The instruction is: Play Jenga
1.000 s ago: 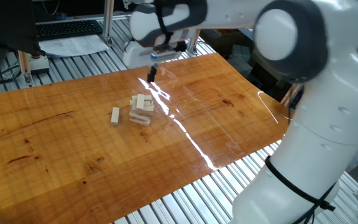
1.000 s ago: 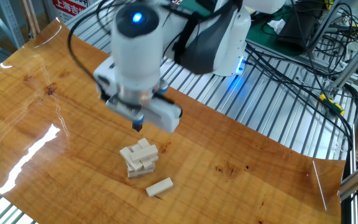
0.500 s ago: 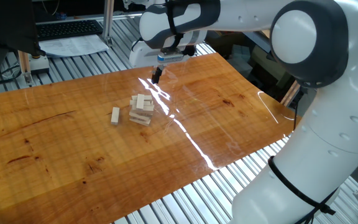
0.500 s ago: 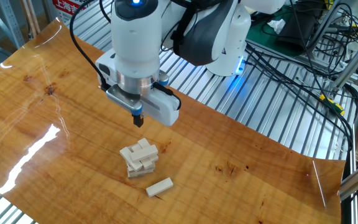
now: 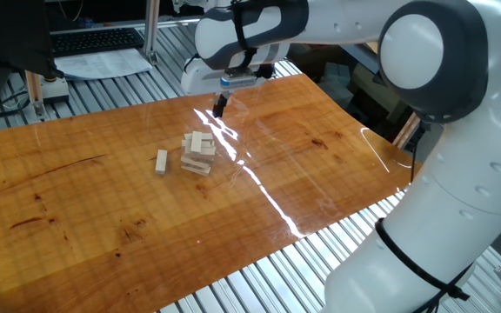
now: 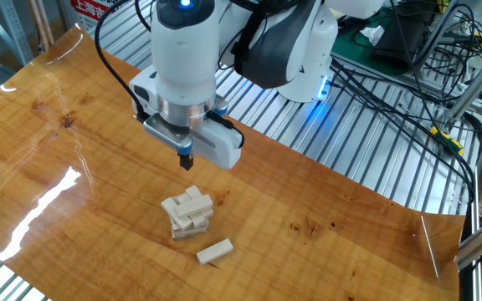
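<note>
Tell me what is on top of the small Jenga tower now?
On the Jenga tower lie only its own top blocks, set a little askew. The end effector hangs above it, apart. One loose block lies beside it. The lower layers' inner blocks are covered.

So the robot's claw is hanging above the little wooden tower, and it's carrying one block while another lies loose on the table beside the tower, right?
Not quite. The gripper carries nothing: its fingers are together and bare above the tower, as the other fixed view shows. The rest holds: one loose block lies on the table beside the tower.
</note>
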`<state>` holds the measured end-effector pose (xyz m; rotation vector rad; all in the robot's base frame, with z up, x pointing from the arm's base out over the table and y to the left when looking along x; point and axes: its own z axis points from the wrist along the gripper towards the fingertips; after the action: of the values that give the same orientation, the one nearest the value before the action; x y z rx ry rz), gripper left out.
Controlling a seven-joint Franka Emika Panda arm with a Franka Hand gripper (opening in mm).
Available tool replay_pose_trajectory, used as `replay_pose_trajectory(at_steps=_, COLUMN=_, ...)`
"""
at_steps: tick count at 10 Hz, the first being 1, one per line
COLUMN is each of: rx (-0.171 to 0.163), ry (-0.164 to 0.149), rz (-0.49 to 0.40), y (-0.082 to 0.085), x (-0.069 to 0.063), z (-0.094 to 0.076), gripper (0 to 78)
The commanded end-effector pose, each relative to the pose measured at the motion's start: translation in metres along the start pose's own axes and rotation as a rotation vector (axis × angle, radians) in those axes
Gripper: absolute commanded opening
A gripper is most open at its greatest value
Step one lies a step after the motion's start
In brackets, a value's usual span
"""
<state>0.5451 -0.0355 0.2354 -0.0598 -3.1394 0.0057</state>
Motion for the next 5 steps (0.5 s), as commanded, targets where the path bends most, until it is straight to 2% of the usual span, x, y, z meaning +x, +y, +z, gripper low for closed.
replay_pose_trajectory(at_steps=1, rx=0.017, ry=0.031, rz=0.001, y=-0.0002, x=-0.0021, z=-0.0042, gripper=1.2)
replay_pose_trajectory(at_steps=4, rx=0.022, ry=0.056, rz=0.002, y=0.0016, x=-0.0033, z=-0.0019, gripper=1.2)
replay_pose_trajectory(at_steps=5, rx=0.022, ry=0.054, rz=0.0, y=0.0018, x=-0.003, z=-0.0023, gripper=1.2)
